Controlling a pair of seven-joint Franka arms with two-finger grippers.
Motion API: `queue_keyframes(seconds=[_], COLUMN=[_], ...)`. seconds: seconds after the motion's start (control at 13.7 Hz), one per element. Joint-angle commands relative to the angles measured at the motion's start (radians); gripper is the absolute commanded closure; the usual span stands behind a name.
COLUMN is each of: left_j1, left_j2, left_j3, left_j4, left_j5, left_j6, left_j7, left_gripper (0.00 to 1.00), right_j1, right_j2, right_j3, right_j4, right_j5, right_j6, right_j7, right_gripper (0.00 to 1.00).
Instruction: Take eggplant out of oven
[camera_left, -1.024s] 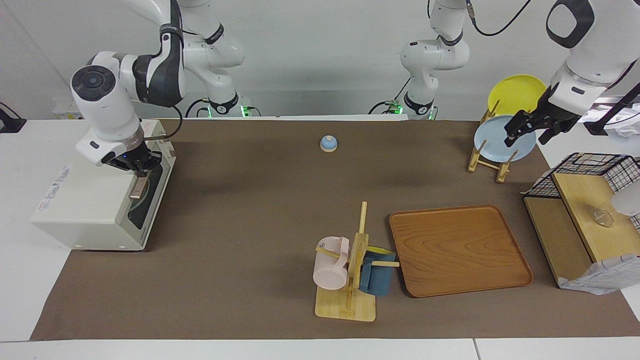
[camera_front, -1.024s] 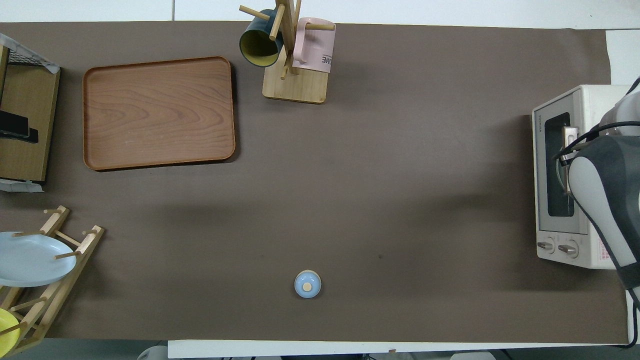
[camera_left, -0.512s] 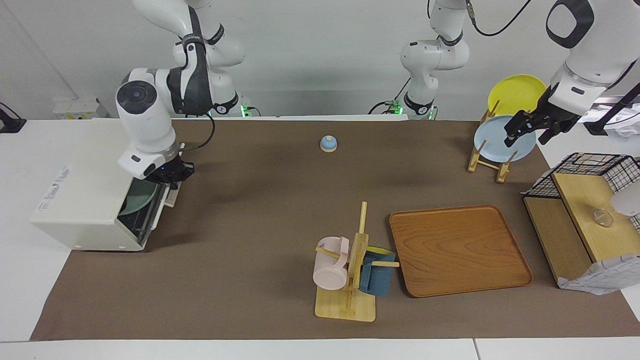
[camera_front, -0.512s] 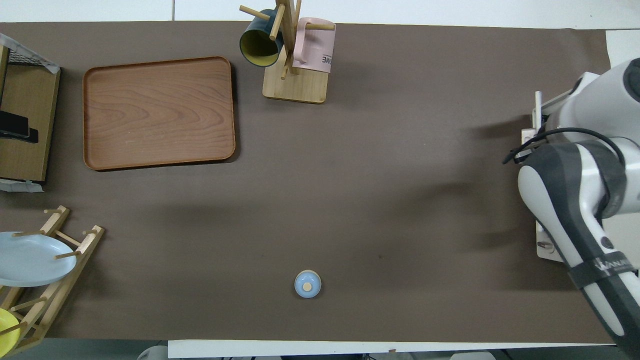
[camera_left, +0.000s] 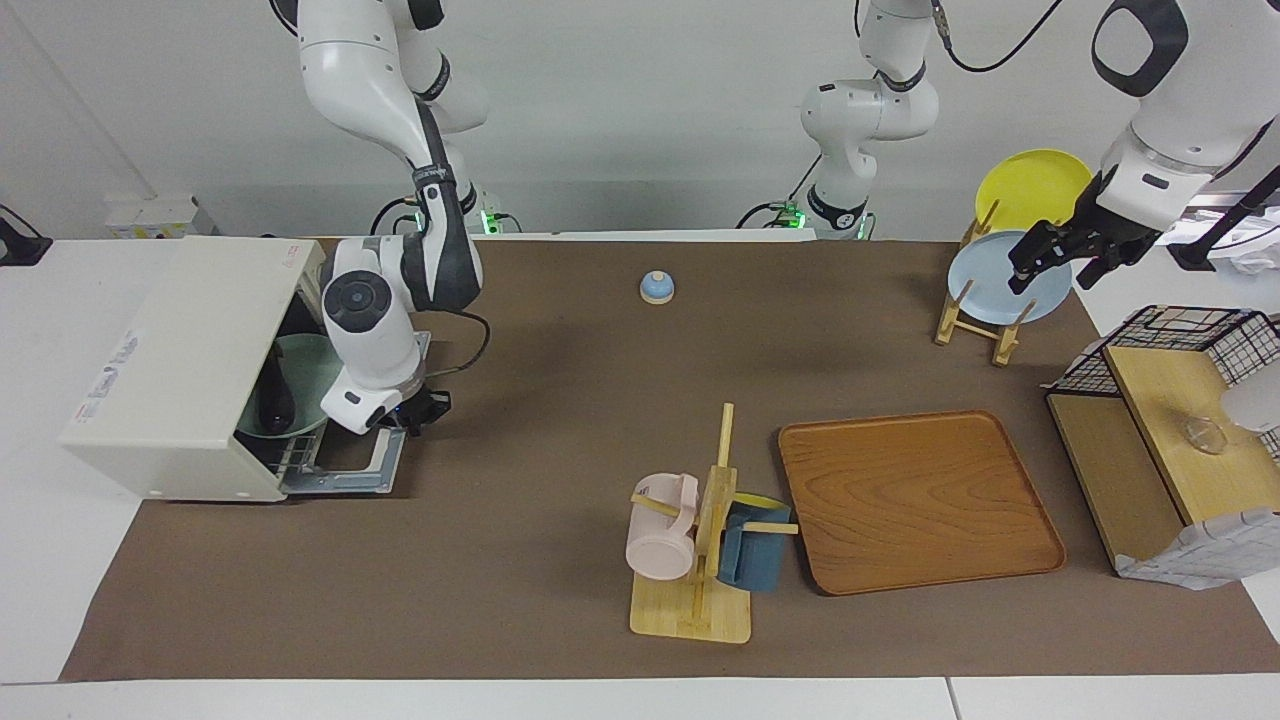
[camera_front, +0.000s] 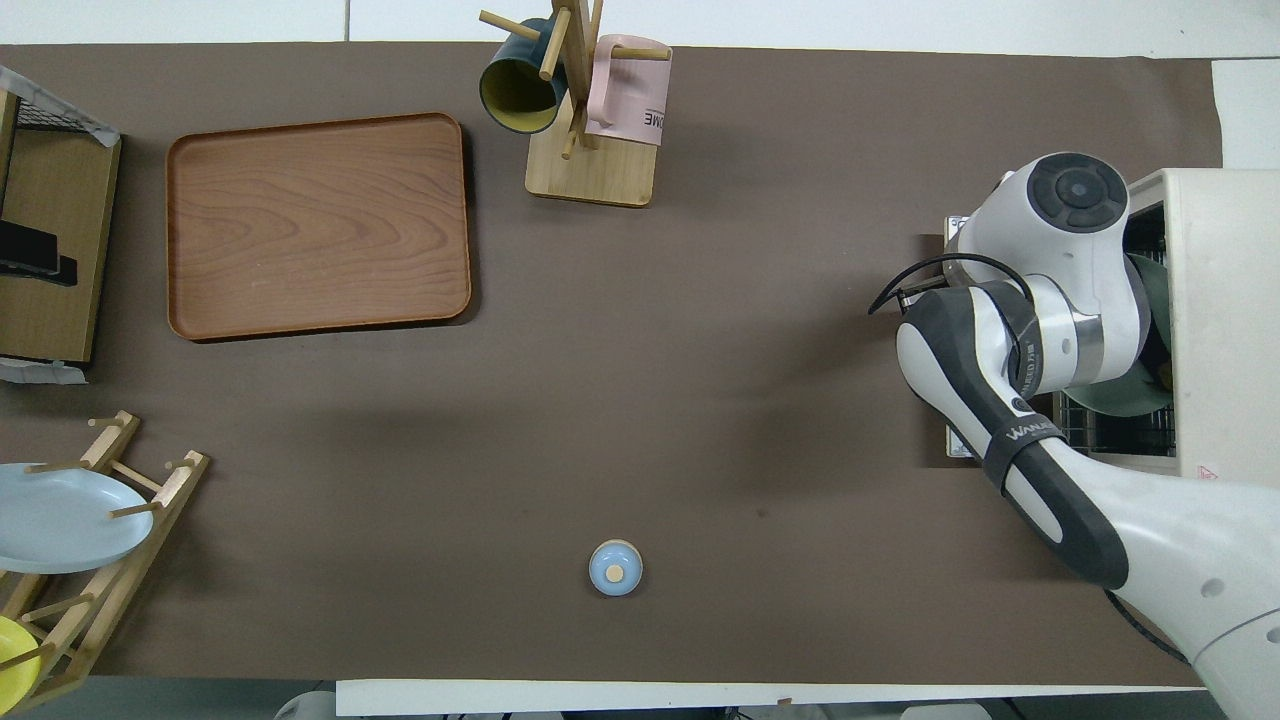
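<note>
at the left of the facing view the oven (camera_left: 190, 375) stands open, its door flat. the eggplant (camera_left: 276, 395) lies on a green plate (camera_left: 310, 368) inside. the right gripper (camera_left: 415, 412) sits over the door's outer edge, right of the eggplant; i cannot tell its finger state. the left gripper (camera_left: 1052, 262), spread, waits at the plate rack (camera_left: 985, 320), upper right.

White glossy arm shells, dark grey joints, black cables

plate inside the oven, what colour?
Pale mint green plate, under the eggplant; clearest in the facing view.

"WANUKED"-like lettering on right arm (camera_front: 1020, 440); pink mug (camera_front: 630, 95) text unreadable.
</note>
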Motion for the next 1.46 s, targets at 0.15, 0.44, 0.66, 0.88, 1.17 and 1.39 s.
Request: queue_keyframes(seconds=[0.15,0.44,0.66,0.88,1.17,1.39], left_j1=[0.005,0.005,0.005,0.005,0.005,0.005], left_j2=[0.001,-0.001,0.001,-0.001,-0.001,0.001], left_j3=[-0.002,-0.002,-0.002,-0.002,-0.002,-0.002], left_j4=[0.007,0.007,0.007,0.007,0.007,0.007], left_j5=[0.015,0.015,0.015,0.015,0.015,0.015], left_j6=[-0.02,-0.02,-0.018,-0.018,-0.018,-0.018], left_j7=[0.005,0.005,0.005,0.005,0.005,0.005], left_gripper=[0.0,0.0,0.0,0.0,0.0,0.0], right_j1=[0.076,-0.026,-0.055,-0.078,-0.08,-0.072], right_j2=[-0.058,-0.18,-0.212,-0.22,-0.211,-0.209], right_j3=[-0.017,-0.027,-0.027,-0.025,-0.025,-0.024], right_j4=[0.092,0.095,0.001,-0.043,-0.081,-0.086], right_j5=[0.057,0.019,-0.07,-0.075,-0.158,-0.203], right_j6=[-0.151,-0.374,-0.297,-0.246,-0.192,-0.184], right_j7=[0.076,0.103,0.096,0.094,0.044,0.036], right_gripper=[0.59,0.52,0.52,0.52,0.6,0.92])
